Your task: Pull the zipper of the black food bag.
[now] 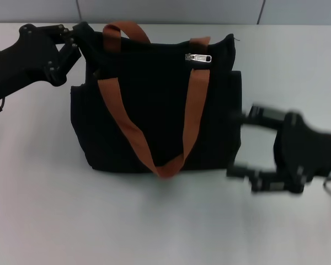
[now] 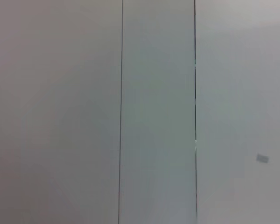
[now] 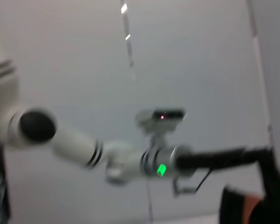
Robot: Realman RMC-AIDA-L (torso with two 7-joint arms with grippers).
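Note:
The black food bag (image 1: 154, 110) stands upright mid-table, its rust-orange strap handles (image 1: 190, 116) hanging down its front. The silver zipper (image 1: 198, 58) lies on the top edge, toward the bag's right end. My left gripper (image 1: 81, 34) is at the bag's top left corner, its fingers pinched on the fabric there. To the right of the bag, beside its lower side, my right gripper (image 1: 240, 143) is open and blurred, holding nothing. In the right wrist view a corner of the bag (image 3: 276, 191) shows with the left arm (image 3: 126, 161) reaching to it. The left wrist view shows only wall panels.
The bag rests on a white table (image 1: 154, 221), which runs back to a grey panelled wall (image 1: 171, 11). Bare table surface lies in front of the bag and on both sides of it.

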